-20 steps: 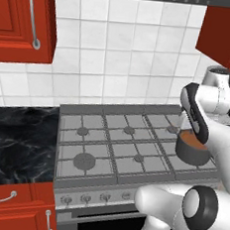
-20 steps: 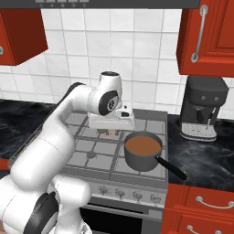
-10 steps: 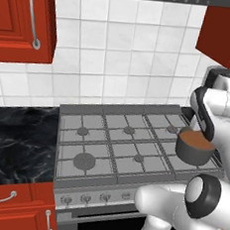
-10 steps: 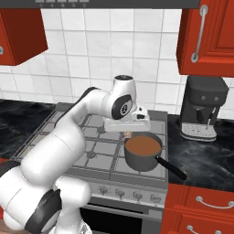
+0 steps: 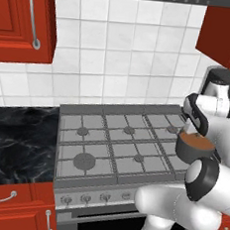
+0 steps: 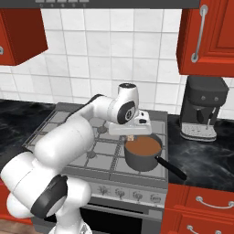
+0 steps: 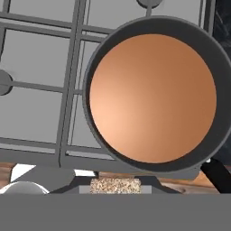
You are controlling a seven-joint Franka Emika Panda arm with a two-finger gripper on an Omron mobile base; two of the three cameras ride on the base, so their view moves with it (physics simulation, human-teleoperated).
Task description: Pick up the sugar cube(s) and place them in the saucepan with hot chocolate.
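A kitchen: gas stove (image 5: pixel 119 145), red cabinets (image 6: pixel 208 36), tiled wall (image 5: pixel 123 53), coffee machine (image 6: pixel 201 109)

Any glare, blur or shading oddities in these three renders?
Left base view: sharp, flat light, and the black marble counter shows only its white veining, no glare. Right base view: soft shading on the coffee machine, no hard shadows. Hand view: the hot chocolate in the saucepan has a bright gradient at left; the speckled sugar cube in the claw looks slightly soft up close.

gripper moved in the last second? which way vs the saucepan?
Yes. In the right base view the gripper, shut on a sugar cube, has shifted right across the stove, from left of the saucepan to above its near-left rim.
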